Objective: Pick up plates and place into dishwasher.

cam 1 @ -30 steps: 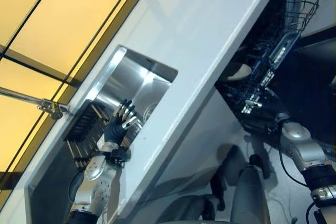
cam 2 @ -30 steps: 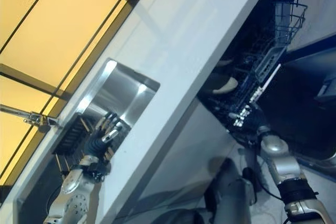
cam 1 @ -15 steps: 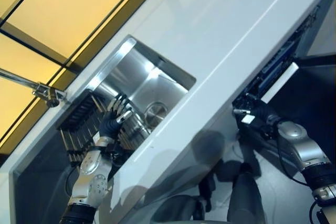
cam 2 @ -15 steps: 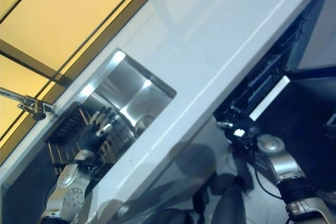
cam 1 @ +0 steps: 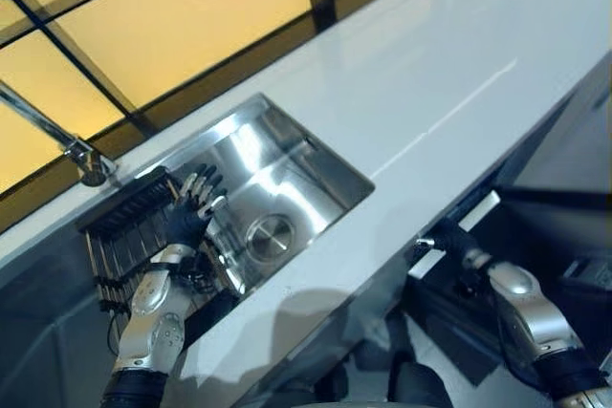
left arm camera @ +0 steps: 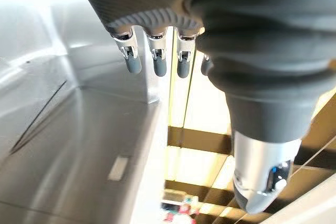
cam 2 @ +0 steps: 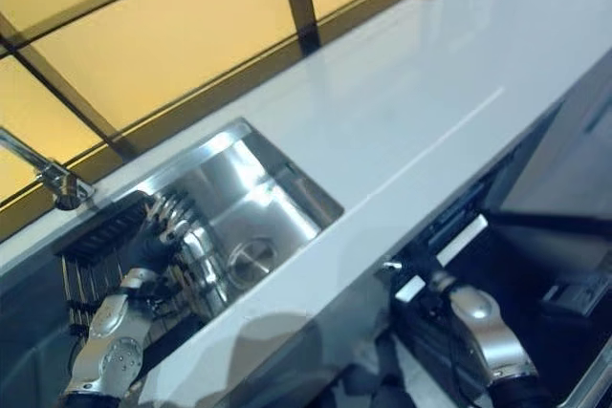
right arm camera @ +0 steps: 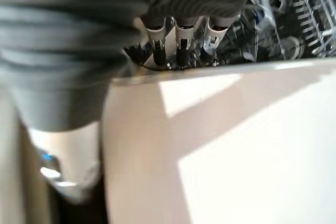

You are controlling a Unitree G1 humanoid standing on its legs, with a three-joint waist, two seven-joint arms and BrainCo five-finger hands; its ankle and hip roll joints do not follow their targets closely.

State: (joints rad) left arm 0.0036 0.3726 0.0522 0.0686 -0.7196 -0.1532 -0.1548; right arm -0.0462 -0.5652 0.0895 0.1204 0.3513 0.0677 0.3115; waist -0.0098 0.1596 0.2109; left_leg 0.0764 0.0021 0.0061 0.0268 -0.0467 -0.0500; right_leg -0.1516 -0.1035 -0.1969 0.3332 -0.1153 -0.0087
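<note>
My left hand [cam 1: 191, 207] is over the left end of the sink, fingers straight and spread, with nothing in them; my wrist view shows bare fingertips [left arm camera: 157, 66] above shiny steel. My right hand [cam 1: 448, 234] is low on the right, tucked under the near edge of the counter at the mouth of the dishwasher. Its fingers reach over the rim of a pale, smooth surface [right arm camera: 236, 150], and they are not closed on it, and I cannot tell whether it is a plate at all.

The white counter [cam 1: 430, 74] runs from near left to far right and carries no plates that I can see. The dishwasher [cam 1: 535, 236] is open below it on the right, and past my right fingers I see its wire rack [right arm camera: 310, 9] with some items in it, too jumbled to name.

The sink [cam 1: 287, 169] sits at the left. A dark slatted drying rack [cam 1: 120, 236] fills its left end, just beside my left hand, with the tap [cam 1: 81, 155] beyond it. Upright shiny edges [cam 2: 191, 241] next to that hand may be plates, though I cannot be sure. The drain [cam 1: 266, 233] lies bare to the right.

I judge the job is in progress: the left hand holds nothing, the rack has been pushed in, and shutting the dishwasher door remains.
</note>
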